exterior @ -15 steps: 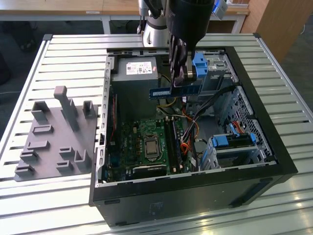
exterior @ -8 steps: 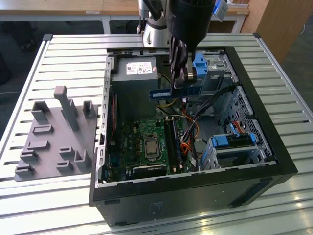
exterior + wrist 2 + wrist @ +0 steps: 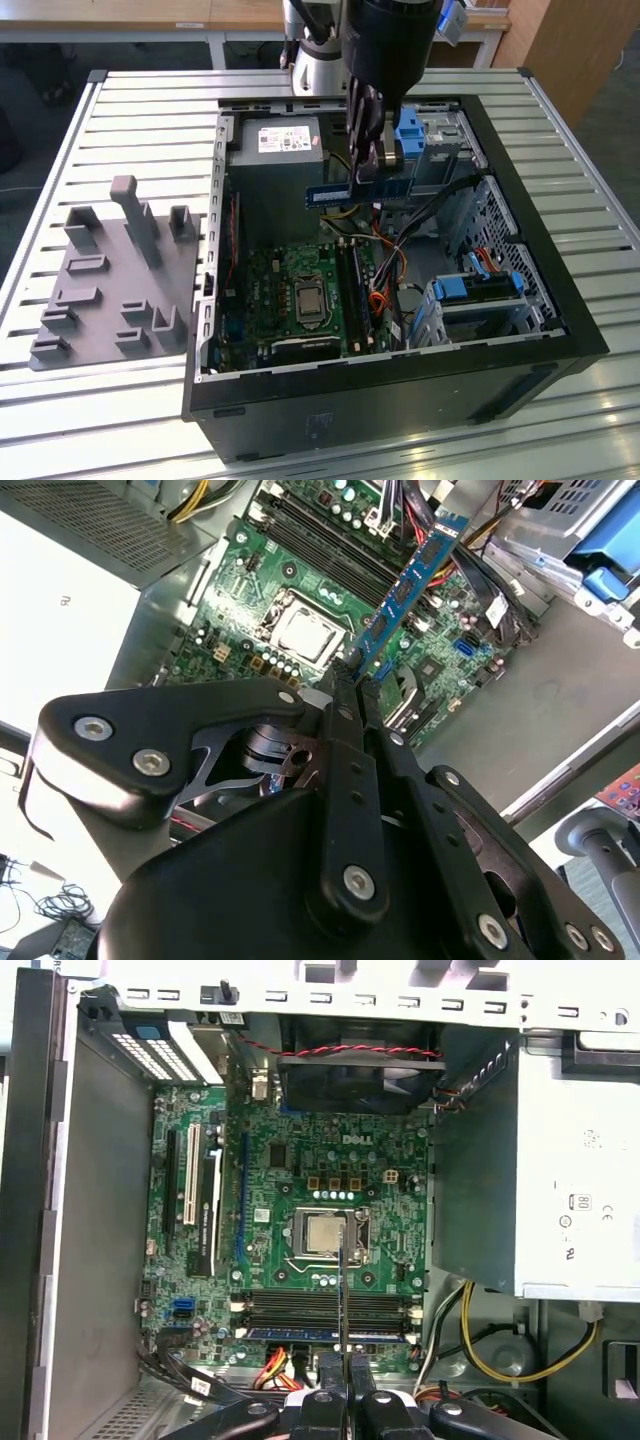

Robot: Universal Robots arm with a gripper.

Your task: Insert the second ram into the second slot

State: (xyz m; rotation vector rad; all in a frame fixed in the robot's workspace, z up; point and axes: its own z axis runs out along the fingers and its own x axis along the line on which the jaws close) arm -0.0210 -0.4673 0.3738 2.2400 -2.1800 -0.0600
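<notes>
ram (image 3: 350, 192) held over the open case (image 3: 400, 420)
on the exterior view's left a grey rack (image 3: 110, 270) lies beside the case; right of it the gripper (image 3: 365, 178) clamps the ram level, well above the motherboard (image 3: 290, 290) and its slots (image 3: 355, 285).

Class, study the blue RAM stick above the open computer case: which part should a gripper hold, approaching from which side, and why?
Pinch the second ram across its flat faces at the upper long edge, from above. It is thin, held on edge, and its lower edge must stay free for the memory slots. The gripper grips it so.
</notes>
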